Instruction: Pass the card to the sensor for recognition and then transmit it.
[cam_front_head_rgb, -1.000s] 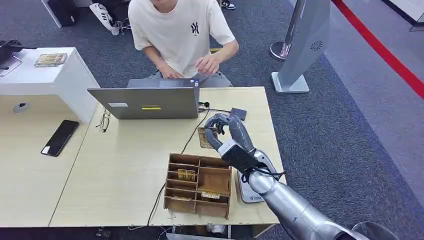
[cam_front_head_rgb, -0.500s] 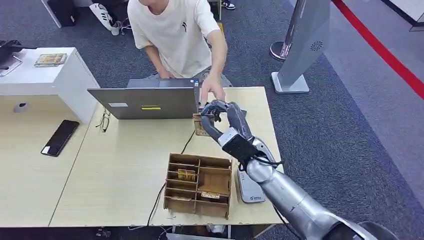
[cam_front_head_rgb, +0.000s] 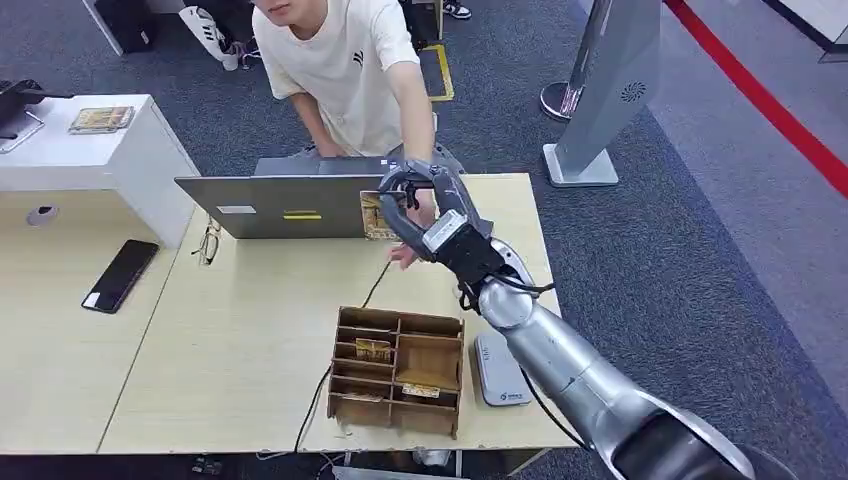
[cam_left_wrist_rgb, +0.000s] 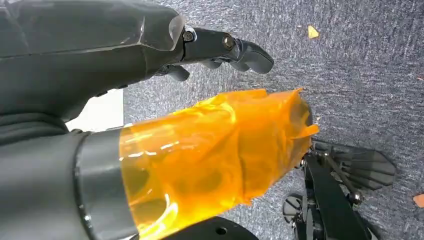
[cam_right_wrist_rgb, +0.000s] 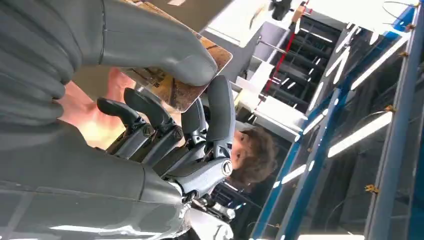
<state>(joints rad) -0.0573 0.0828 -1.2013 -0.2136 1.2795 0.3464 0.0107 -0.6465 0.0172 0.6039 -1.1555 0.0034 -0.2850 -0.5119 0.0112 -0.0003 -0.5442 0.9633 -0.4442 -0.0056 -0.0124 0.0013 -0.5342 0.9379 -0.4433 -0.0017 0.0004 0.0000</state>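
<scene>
Right hand (cam_front_head_rgb: 418, 210): raised above the far side of the desk (cam_front_head_rgb: 230, 330), thumb and fingers pinching the card (cam_front_head_rgb: 372, 216) upright in front of the laptop (cam_front_head_rgb: 290, 205). Person's hand (cam_front_head_rgb: 404, 252): reaching in just beneath it. Sensor (cam_front_head_rgb: 500, 368): dark, flat on the desk just right of the laptop, well apart from the card. Step judged: handover. Next: loosen the pinch once the person grips. Left hand (cam_left_wrist_rgb: 220, 47): hanging over carpet, fingers loosely extended, holding nothing.
</scene>
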